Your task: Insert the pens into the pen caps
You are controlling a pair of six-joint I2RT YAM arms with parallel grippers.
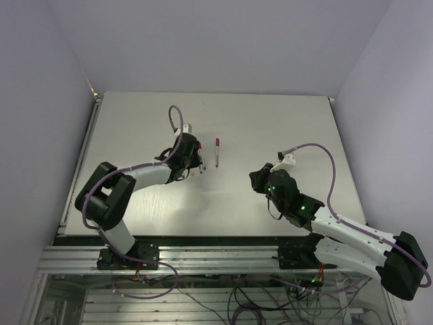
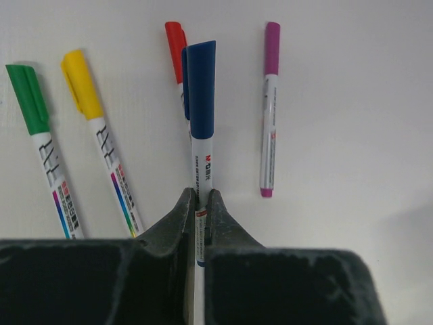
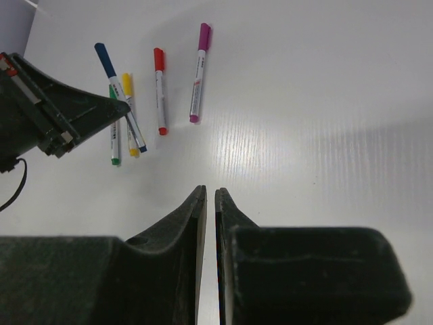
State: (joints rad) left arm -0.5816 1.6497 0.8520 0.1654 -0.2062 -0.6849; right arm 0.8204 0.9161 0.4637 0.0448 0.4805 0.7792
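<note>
Jaws of the left gripper [image 2: 201, 198] are clamped on the lower barrel of the blue pen [image 2: 201, 152], holding it. The pen's long axis runs straight out from the gripper, with the blue cap [image 2: 201, 88] already seated at the far end. Just behind it in the left wrist view lies the red pen [image 2: 174, 40]. The yellow pen [image 2: 95, 128] and green pen [image 2: 40, 135] are to one side and the purple pen [image 2: 269, 115] to the other, all capped and flat on the tabletop [image 2: 352, 101]. The likely next move is to lay the blue pen down in that row, parallel to its neighbours. The right gripper [image 3: 210, 198] is well apart, its fingers nearly together on nothing visible.
</note>
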